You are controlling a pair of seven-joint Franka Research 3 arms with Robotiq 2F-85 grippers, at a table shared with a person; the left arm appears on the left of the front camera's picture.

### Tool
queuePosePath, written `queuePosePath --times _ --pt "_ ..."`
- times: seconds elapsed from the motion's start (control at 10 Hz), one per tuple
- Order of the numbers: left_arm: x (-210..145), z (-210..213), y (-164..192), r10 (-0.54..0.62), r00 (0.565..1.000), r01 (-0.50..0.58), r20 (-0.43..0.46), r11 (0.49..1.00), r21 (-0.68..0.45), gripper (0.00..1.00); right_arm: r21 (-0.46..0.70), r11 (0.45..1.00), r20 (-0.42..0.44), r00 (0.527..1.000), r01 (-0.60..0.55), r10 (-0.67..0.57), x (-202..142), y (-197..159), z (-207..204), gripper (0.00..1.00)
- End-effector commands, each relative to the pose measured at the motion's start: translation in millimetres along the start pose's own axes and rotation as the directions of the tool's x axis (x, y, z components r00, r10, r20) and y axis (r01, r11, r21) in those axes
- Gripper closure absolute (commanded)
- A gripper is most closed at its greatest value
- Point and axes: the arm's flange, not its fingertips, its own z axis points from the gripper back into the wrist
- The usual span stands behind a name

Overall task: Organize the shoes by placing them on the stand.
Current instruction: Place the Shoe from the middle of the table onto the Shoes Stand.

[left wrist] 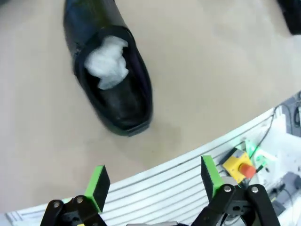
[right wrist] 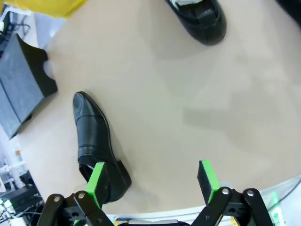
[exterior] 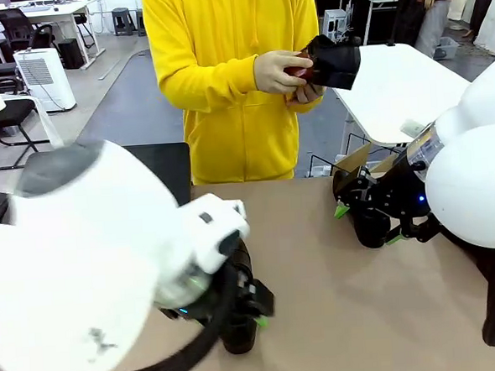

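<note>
A person in a yellow hoodie stands at the far side and holds one black shoe (exterior: pixel 334 62) in both hands above the table. In the left wrist view a glossy black shoe (left wrist: pixel 113 80) stuffed with white paper lies on the tan table, ahead of my open left gripper (left wrist: pixel 154 179). My right gripper (right wrist: pixel 150 176) is open too. Its left pad (right wrist: pixel 96 178) hangs over the heel of another black shoe (right wrist: pixel 94 136). The paper-stuffed shoe (right wrist: pixel 200 19) lies farther off. The black stand (right wrist: pixel 21 84) sits near the table's edge. In the front view, both grippers (exterior: pixel 249 316) (exterior: pixel 367 224) hover low over the table.
The table's metal front rail (left wrist: pixel 178 183) runs just below my left gripper, with a yellow box carrying a red stop button (left wrist: pixel 241 165) beyond it. A white table (exterior: pixel 401 83) stands behind the person on the right. Bare tan tabletop (exterior: pixel 320 265) lies between the two arms.
</note>
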Motion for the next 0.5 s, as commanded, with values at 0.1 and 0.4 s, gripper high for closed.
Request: queuePosePath --times 0.1,0.4 --pt "38.3 -38.1 -33.4 0.076 0.997 -0.076 0.007 0.991 0.108 0.0 0.014 1.0 0.004 1.0 -0.019 0.019 2.7 -0.2 0.1 0.0" --pt "52.4 -39.0 -49.6 0.055 0.996 -0.063 0.064 0.988 0.137 0.0 0.014 1.0 0.004 1.0 -0.019 0.019 2.7 -0.2 0.1 0.0"
